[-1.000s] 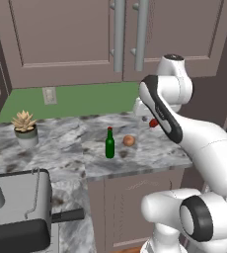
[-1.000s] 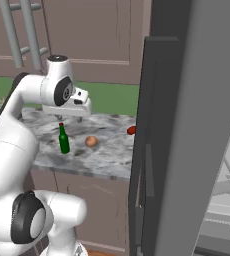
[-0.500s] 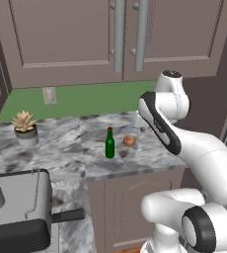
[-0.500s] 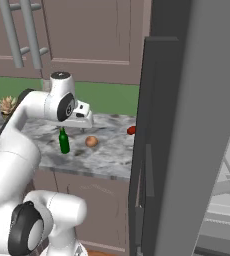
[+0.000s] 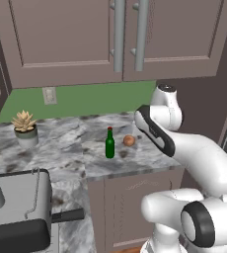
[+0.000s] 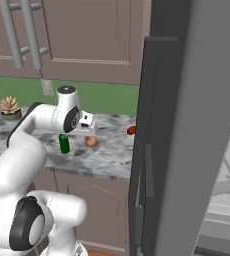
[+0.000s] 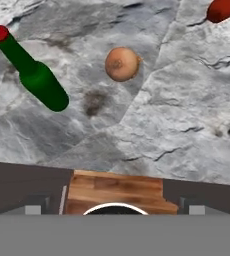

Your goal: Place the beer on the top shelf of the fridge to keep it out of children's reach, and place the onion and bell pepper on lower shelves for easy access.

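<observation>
The beer point(image 5: 109, 144) point(image 6: 64, 143) point(image 7: 34, 75) stands upright on the marble counter point(image 5: 76, 148). Just right of it lies the onion point(image 5: 129, 141) point(image 6: 91, 141) point(image 7: 121, 64). The bell pepper point(image 6: 131, 130) point(image 7: 223, 9) rests farther right, near the fridge point(image 6: 187, 125). My gripper point(image 6: 89, 126) point(image 7: 114, 209) hovers above the counter's front edge near the bottle and onion. It is open, its tips far apart with nothing between them. Pale lower shelves point(image 6: 222, 220) show past the open door; the top shelf is hidden.
The fridge's thick open door point(image 6: 149, 150) stands just right of the counter. A potted succulent point(image 5: 25, 126) sits at the back left. A grey appliance point(image 5: 17, 202) fills the near left. Brown cupboards with long handles point(image 5: 130, 34) hang overhead.
The hand has dropped lower toward the counter over the bottle and onion, and its fingers have stayed wide open. The bottle and the vegetables have not moved.
</observation>
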